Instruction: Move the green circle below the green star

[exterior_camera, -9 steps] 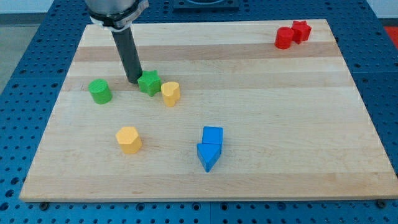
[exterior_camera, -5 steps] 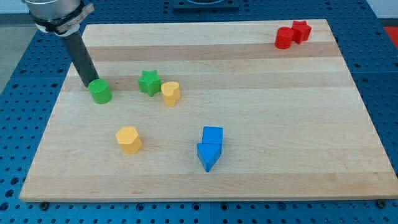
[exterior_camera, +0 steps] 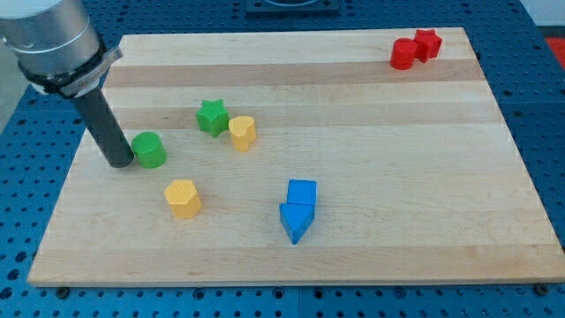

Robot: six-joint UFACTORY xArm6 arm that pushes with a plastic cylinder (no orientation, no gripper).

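Observation:
The green circle [exterior_camera: 149, 149] lies on the wooden board [exterior_camera: 371, 141] at the view's left. The green star [exterior_camera: 212, 117] lies up and to the right of it, with a yellow block [exterior_camera: 242, 132] touching the star's lower right. My tip [exterior_camera: 119, 163] rests on the board right against the green circle's left side. The dark rod rises from it toward the view's upper left.
A yellow hexagon block [exterior_camera: 183, 197] lies below and right of the green circle. Two blue blocks [exterior_camera: 298, 209] sit together at lower centre. Two red blocks [exterior_camera: 414, 48] sit together at the top right corner. The board's left edge is close to my tip.
My tip went from beside the green star leftward to the green circle's upper left, then down its left side. The green circle slid a little down and right.

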